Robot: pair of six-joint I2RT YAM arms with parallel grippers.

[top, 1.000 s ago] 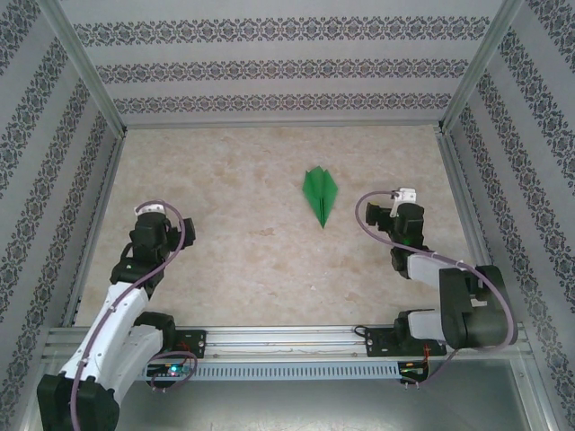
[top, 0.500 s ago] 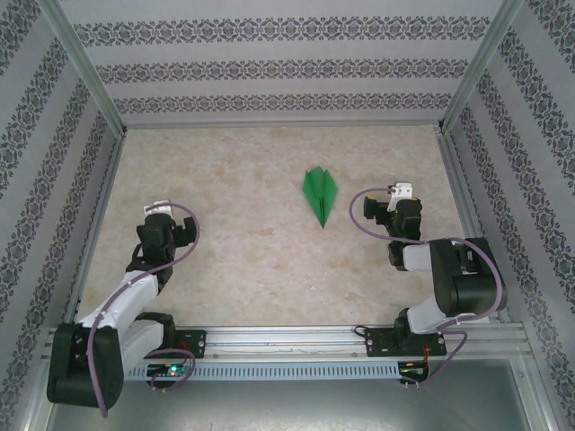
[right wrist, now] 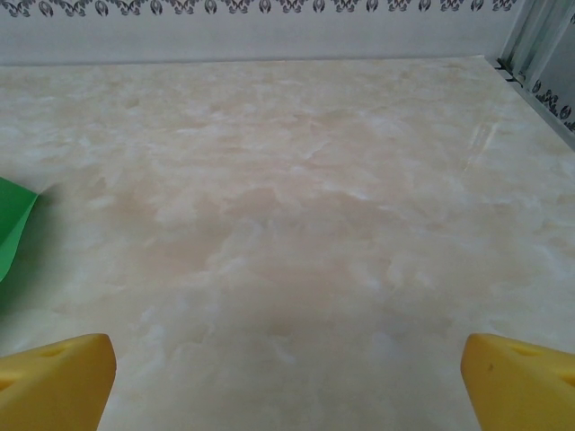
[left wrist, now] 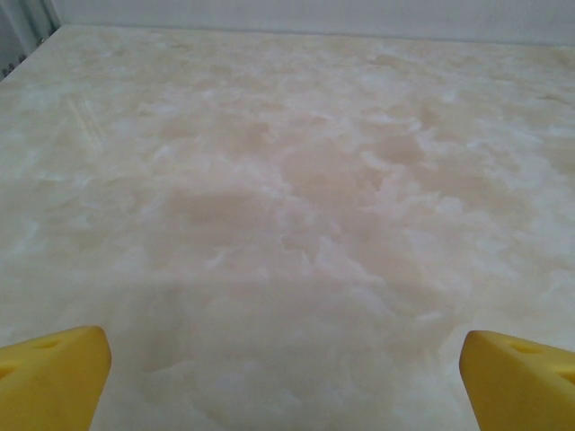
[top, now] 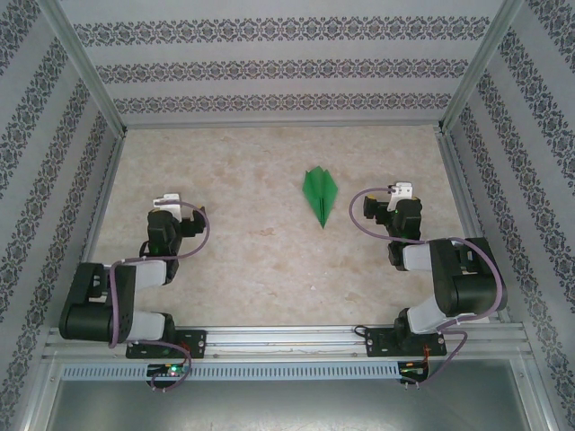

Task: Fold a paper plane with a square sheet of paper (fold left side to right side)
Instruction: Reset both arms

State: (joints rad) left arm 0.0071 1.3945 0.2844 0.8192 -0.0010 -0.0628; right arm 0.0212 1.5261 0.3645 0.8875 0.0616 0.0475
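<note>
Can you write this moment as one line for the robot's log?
paper plane: folded, lying on table | left gripper: open, empty | right gripper: open, empty, not touching plane

Green paper plane (top: 321,192) flat on table

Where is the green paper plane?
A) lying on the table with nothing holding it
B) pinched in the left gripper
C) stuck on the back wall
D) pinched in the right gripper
A: the paper plane lies on the table, and the left gripper and the right gripper are both open with nothing between their fingers.
</note>
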